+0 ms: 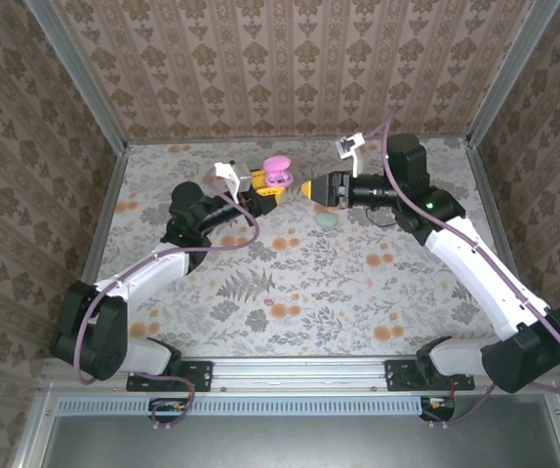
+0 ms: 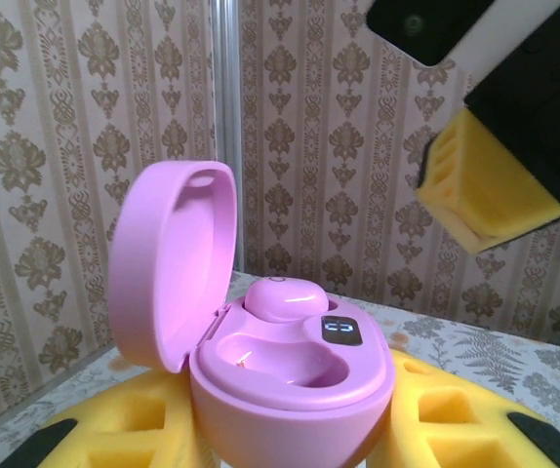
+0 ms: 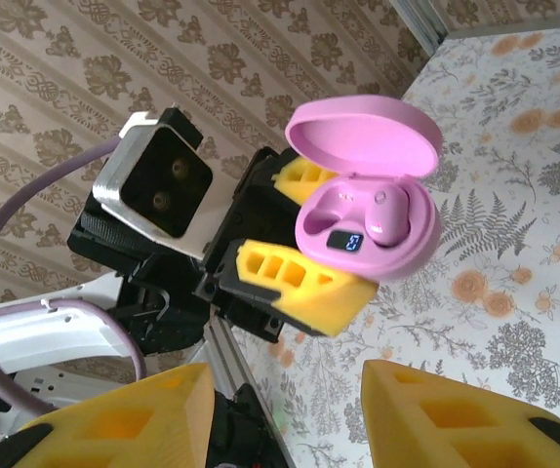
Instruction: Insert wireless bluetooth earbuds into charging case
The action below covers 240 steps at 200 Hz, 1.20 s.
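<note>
Left gripper: its yellow fingers squeeze the pink case from both sides and hold it up off the table
Right gripper: its fingers stand apart with nothing between them; it hangs close beside the case and does not touch it
Pink case: the lid is tipped back, so it is open; its bottom is hidden between the left gripper's fingers, and the left wrist view cuts it off at the lower edge
Pink earbud: it sits in the far hollow of the case; I see just its round top, the rest is sunk in
Near hollow: shiny pink inside, no earbud in it
Loose pink bit: it lies on the table closer to the arms' bases, well apart from both grippers; it is too small to make out, but it may be the second earbud
Mint case: it lies on the table just below the right gripper; I cannot tell if it is open or shut
Writing: a little dark screen inside the open pink case glows with pale blue numbers; they look like two digits, too blurry to read
</note>
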Each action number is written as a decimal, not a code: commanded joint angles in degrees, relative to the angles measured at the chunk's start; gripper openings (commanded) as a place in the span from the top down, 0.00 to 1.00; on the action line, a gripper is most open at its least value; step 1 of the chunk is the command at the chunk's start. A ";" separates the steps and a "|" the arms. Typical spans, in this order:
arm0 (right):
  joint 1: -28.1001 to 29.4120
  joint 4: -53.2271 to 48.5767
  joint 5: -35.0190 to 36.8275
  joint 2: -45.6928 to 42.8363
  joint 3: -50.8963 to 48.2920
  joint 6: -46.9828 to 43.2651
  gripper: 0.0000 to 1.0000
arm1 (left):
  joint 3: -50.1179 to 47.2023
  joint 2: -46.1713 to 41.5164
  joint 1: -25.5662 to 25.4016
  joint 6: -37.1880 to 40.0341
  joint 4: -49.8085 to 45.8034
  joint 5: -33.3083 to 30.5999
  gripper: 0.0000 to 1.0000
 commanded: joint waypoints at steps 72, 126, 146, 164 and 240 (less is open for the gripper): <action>-0.19 -6.60 14.23 0.19 -14.29 1.53 0.58 | -2.88 -13.60 0.19 5.83 -11.07 -9.66 0.72; 8.35 -14.35 11.78 18.61 -9.31 -4.28 0.59 | -3.69 -19.40 1.61 8.72 -15.45 -13.62 0.72; 11.83 -16.03 12.86 24.77 -5.42 -6.47 0.59 | -3.83 -20.74 1.60 8.78 -15.74 -14.43 0.72; 14.87 -20.88 14.82 29.66 -1.18 -8.70 0.59 | -3.77 -21.84 1.60 9.33 -16.58 -14.91 0.73; 22.02 -27.73 19.06 40.30 8.00 -18.65 0.60 | -6.31 -26.57 4.37 11.65 -17.94 -21.62 0.74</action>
